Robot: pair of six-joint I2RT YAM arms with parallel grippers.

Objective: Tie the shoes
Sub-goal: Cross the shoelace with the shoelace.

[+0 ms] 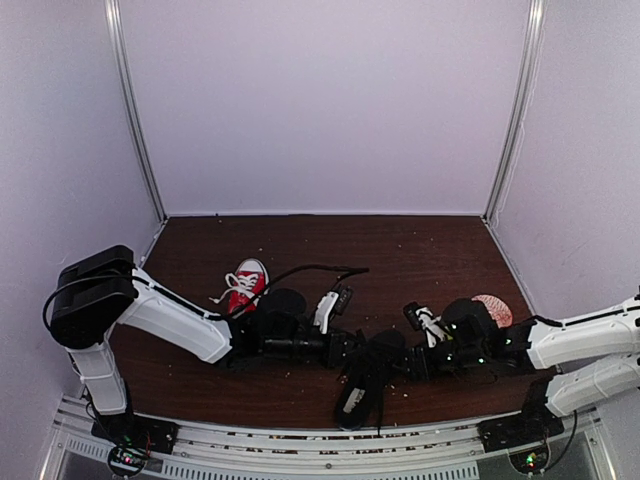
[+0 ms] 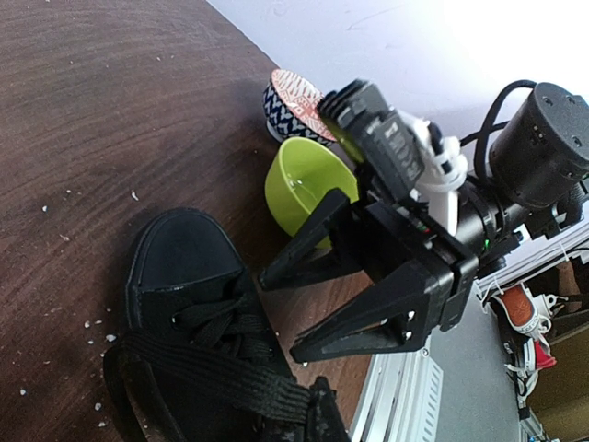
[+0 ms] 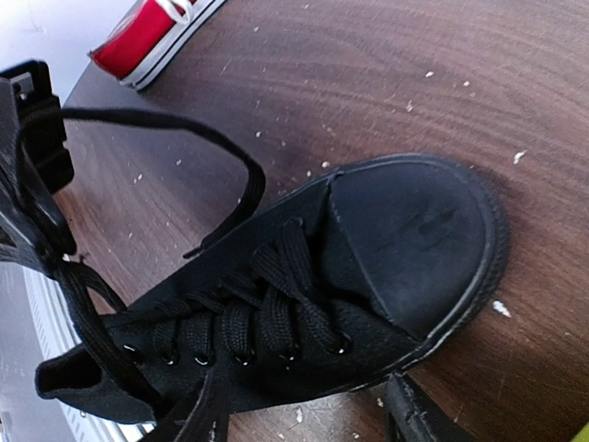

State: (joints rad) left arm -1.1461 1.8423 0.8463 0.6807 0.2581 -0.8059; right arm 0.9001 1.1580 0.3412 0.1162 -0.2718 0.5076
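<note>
Right wrist: my right pincer gapes wide, holding nothing, fingers pointing at one side of the black shoe at the near edge of the bench. Left pincer is clamped on its lace, loop slack. Left wrist confirms the right one empty, and alone shows a green bowl just beside a patterned bowl. Top view hides the green one behind right arm; red sneaker sits farther back, left.
</note>
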